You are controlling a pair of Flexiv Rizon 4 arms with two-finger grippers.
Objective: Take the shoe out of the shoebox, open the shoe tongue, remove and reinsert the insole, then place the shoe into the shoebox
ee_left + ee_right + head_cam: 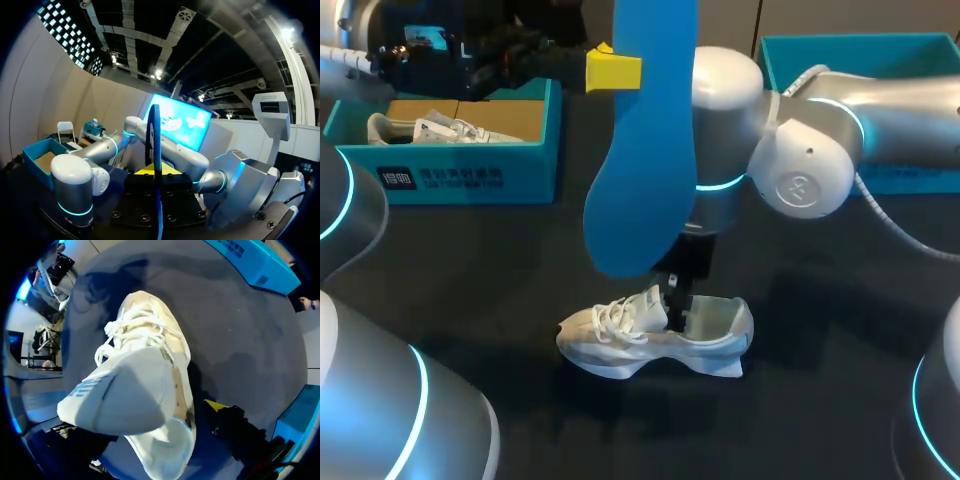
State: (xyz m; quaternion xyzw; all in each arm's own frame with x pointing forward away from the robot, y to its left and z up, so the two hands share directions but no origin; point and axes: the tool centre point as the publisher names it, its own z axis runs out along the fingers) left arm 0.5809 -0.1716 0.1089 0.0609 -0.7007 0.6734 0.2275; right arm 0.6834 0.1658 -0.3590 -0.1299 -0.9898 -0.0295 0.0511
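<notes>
A white lace-up shoe (655, 338) lies on its sole on the dark table, toe to the left, tongue (650, 305) standing up. My right gripper (678, 292) hangs straight down at the shoe's mouth, open. In the right wrist view the raised tongue (120, 395) fills the space between the fingers, and one yellow fingertip (216, 405) shows beside the shoe (150, 340). High above the shoe, my left gripper (613, 70) is shut on a blue insole (640, 150) that hangs toe down. The left wrist view shows the insole (156, 140) edge-on between that gripper's (156, 171) yellow tips.
A teal shoebox (450, 175) stands at the back left with a second white shoe (430, 128) inside. Another teal box part (880, 60) lies at the back right, behind my right arm. Dark bare table surrounds the shoe.
</notes>
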